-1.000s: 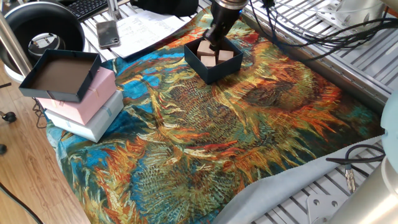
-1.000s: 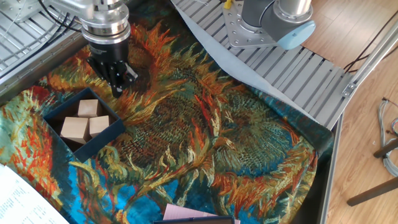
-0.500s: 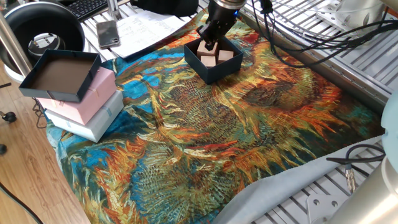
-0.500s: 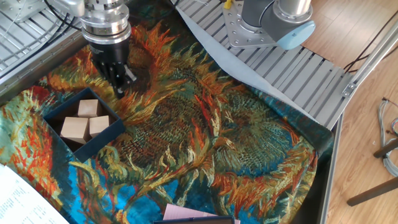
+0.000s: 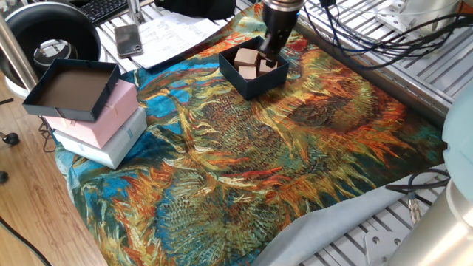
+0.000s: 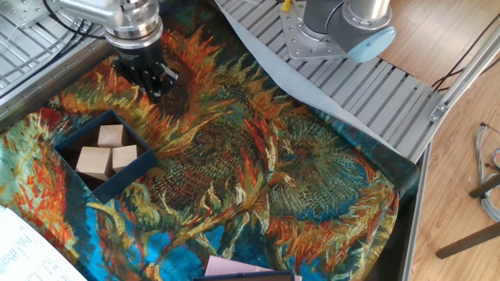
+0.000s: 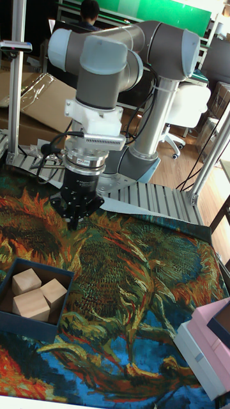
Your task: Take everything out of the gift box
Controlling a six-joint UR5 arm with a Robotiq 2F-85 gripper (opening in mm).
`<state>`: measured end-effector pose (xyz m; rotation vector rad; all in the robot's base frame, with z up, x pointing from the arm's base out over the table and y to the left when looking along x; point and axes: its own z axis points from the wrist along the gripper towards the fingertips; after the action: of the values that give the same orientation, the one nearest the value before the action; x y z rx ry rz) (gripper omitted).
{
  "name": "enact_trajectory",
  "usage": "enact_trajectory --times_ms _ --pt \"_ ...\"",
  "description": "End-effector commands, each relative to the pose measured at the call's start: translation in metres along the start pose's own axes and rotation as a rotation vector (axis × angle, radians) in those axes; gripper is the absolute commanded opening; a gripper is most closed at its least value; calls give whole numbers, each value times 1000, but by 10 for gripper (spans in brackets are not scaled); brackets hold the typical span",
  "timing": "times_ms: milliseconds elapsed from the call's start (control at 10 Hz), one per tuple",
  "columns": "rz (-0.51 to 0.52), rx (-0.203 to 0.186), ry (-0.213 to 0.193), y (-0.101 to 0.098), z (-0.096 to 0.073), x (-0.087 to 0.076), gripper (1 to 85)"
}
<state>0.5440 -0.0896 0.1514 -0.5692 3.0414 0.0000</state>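
Gift box (image 7: 30, 323) (three cubes (image 7: 35, 294) inside)

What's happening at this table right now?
A robot arm is set to empty the small navy gift box on the sunflower cloth. All three wooden cubes sit inside it, none removed yet. The pincer hangs beside the box, carrying nothing; whether it is open is unclear.
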Motion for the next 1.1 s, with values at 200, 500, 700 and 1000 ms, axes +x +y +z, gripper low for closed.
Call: enact_trajectory --times_ms 200,500,700,1000 --pt "-258 24 -15 -58 14 13 340" --pt "-291 54 -38 -78 27 0 343" --pt "-304 35 -67 -85 31 -10 357" --pt "-270 52 -70 -95 30 -18 377"
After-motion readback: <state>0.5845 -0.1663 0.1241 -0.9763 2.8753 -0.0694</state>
